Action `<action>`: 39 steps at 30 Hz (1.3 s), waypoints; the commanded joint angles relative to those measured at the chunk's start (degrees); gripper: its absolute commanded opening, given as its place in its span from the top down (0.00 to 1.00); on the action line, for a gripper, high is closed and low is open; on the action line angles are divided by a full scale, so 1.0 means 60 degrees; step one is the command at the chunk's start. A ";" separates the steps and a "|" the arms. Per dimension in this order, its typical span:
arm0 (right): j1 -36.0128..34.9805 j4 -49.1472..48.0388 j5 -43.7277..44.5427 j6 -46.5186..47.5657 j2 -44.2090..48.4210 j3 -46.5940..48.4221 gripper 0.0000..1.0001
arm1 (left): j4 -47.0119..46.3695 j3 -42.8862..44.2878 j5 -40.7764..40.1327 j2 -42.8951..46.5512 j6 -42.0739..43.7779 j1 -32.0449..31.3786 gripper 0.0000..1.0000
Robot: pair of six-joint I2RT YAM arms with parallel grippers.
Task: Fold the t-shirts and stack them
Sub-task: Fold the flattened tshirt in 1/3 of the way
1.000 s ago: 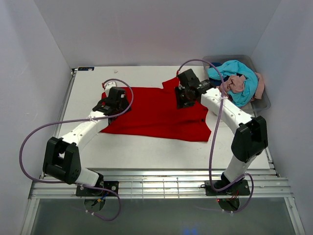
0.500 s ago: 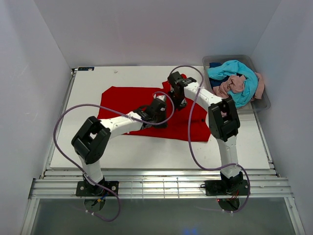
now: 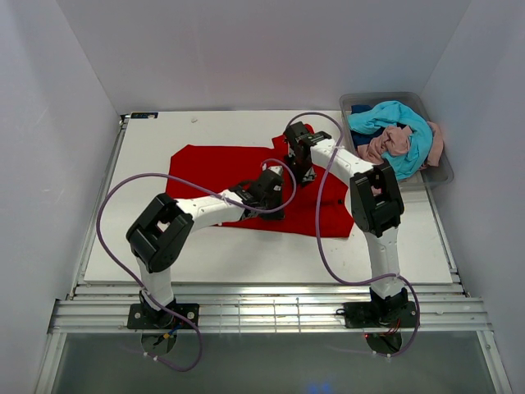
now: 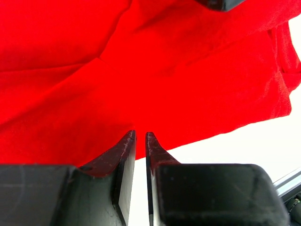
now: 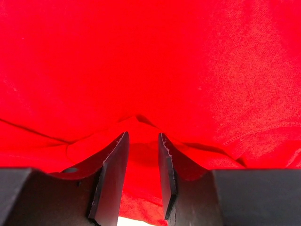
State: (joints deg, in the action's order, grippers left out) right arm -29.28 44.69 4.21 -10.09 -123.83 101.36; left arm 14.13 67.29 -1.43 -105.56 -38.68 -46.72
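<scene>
The plain bright red cloth t-shirt (image 3: 205, 164) lies spread mid-frame on the white table (image 3: 246, 263). The left gripper (image 4: 139, 134) has its fingers nearly together at the hem — whether they catch cloth is unclear. The right gripper (image 5: 143, 135) is part open around a raised red fold.

The top view looks down from high on the near side, far enough back to take in the whole white surface (image 3: 148, 139), whose near edge runs across the lower part of the frame. Each wrist view looks out along its own jaws, very close to the red t-shirt (image 3: 205, 164), which nearly fills both frames. All three views share that cloth.
</scene>
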 commanded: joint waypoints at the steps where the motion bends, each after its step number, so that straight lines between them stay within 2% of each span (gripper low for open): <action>1: 0.0002 -0.0255 -0.0276 0.0026 0.0028 -0.0033 0.62 | -0.0260 -0.0169 -0.0025 0.0015 -0.0058 -0.0109 0.75; 21: 0.0002 -0.0299 -0.0599 -0.0003 -0.0689 0.0479 0.63 | -0.0275 -0.0887 -0.0172 -0.0190 -0.0219 -0.0255 0.80; 22: 0.0002 -0.0299 -0.0599 0.0011 -0.0719 0.0494 0.64 | -0.0290 -0.0931 -0.0186 -0.0190 -0.0234 -0.0255 0.80; 25: 0.0002 -0.0314 -0.0584 0.0026 -0.0748 0.0552 0.81 | -0.0275 -0.1062 -0.0215 -0.0132 -0.0278 -0.0270 0.80; 26: 0.0016 -0.0299 -0.0584 0.0040 -0.0763 0.0567 0.89 | -0.0275 -0.1092 -0.0230 -0.0117 -0.0292 -0.0270 0.80; 27: 0.0002 -0.0314 -0.0599 0.0055 -0.0792 0.0596 0.92 | -0.0275 -0.1107 -0.0245 -0.0088 -0.0307 -0.0270 0.80; 35: 0.0016 -0.0124 -0.0525 0.0084 -0.0909 0.1415 0.92 | -0.0260 -0.1312 -0.0216 -0.0029 -0.0453 -0.0314 0.81; 39: 0.0016 0.0301 -0.0496 0.0128 -0.1202 0.2527 0.92 | -0.0260 -0.1341 -0.0157 -0.0073 -0.0512 -0.0373 0.82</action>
State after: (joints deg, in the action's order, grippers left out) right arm -29.28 45.08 1.04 -10.04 -130.02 111.09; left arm 8.29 61.41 -2.55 -106.39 -41.50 -47.92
